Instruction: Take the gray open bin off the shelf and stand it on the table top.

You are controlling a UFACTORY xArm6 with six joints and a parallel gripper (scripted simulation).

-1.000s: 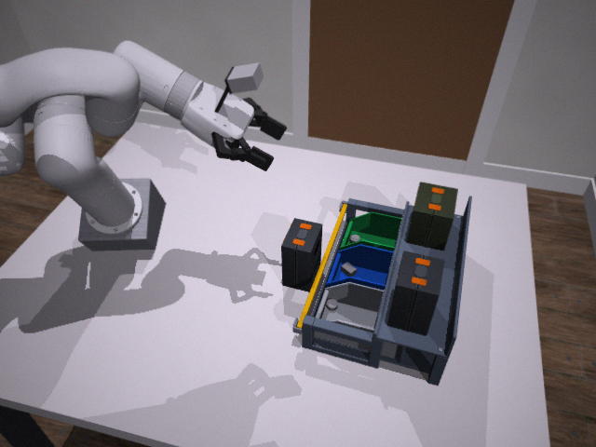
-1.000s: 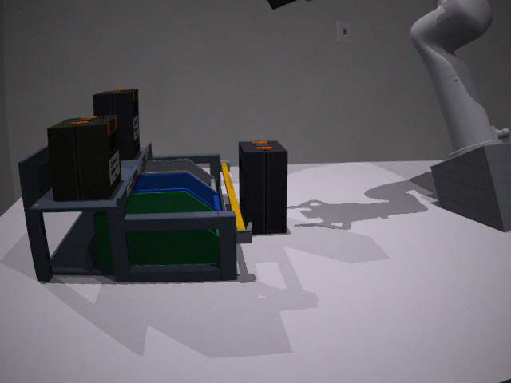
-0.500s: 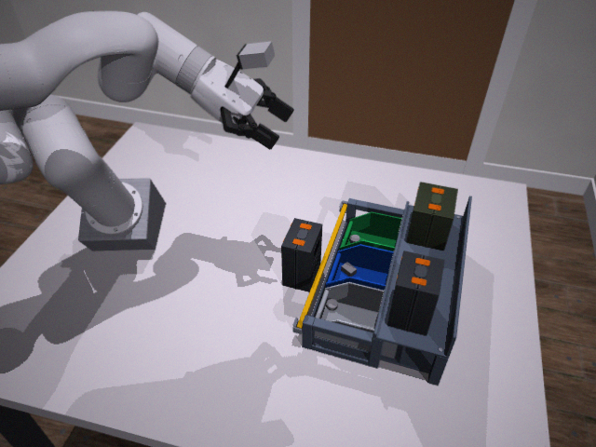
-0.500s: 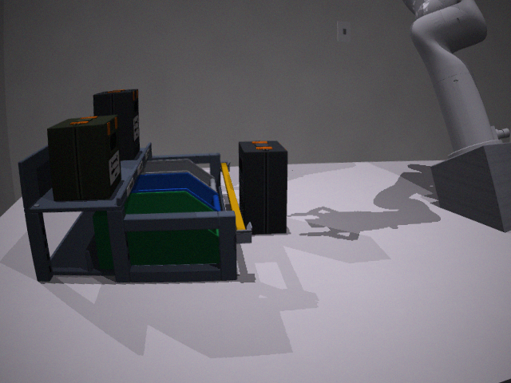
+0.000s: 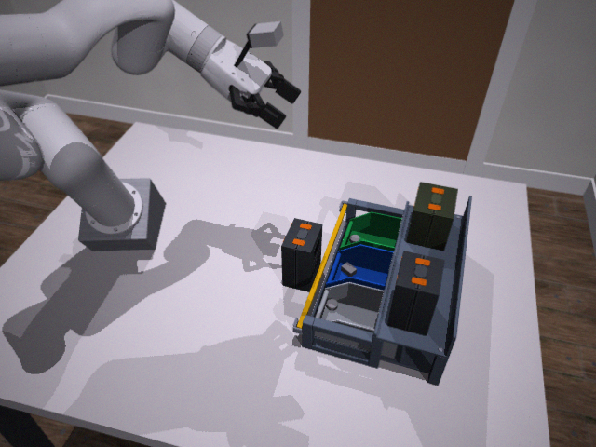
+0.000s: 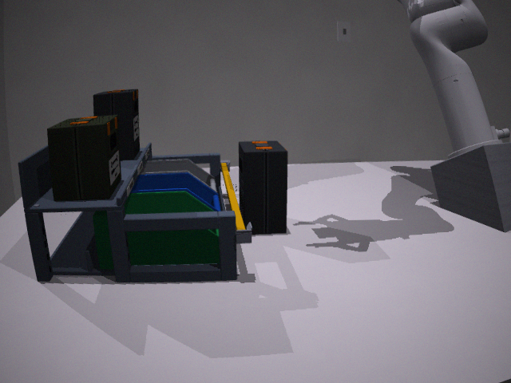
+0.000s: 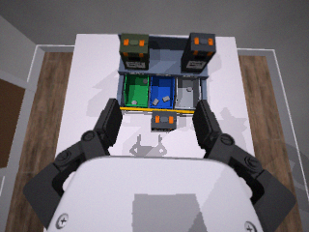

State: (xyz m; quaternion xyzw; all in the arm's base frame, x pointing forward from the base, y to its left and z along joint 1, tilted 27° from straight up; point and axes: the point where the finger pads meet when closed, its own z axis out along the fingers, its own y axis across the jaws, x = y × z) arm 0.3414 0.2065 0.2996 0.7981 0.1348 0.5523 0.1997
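End effector (image 5: 285, 105) (image 7: 156, 108) wide open, nothing held, up above the table (image 5: 231, 182) (image 6: 371, 313) (image 7: 92, 63). Next, dark case (image 5: 301, 254) (image 6: 263, 187) (image 7: 163, 122), upright on table, just outside the yellow bar (image 5: 321, 266) (image 6: 233, 199) (image 7: 140, 110). Behind bar, gray open bin (image 5: 353, 307) (image 6: 168, 165) (image 7: 187, 96) in shelf (image 5: 339, 328) (image 6: 177, 221) (image 7: 164, 73), end slot beside blue bin (image 5: 368, 262) (image 6: 164, 181) (image 7: 161, 87); parts inside. Open front faces bar and robot's base; long axis runs front to back. Green bin (image 5: 377, 225) (image 6: 173, 247) (image 7: 136, 92) at other end.
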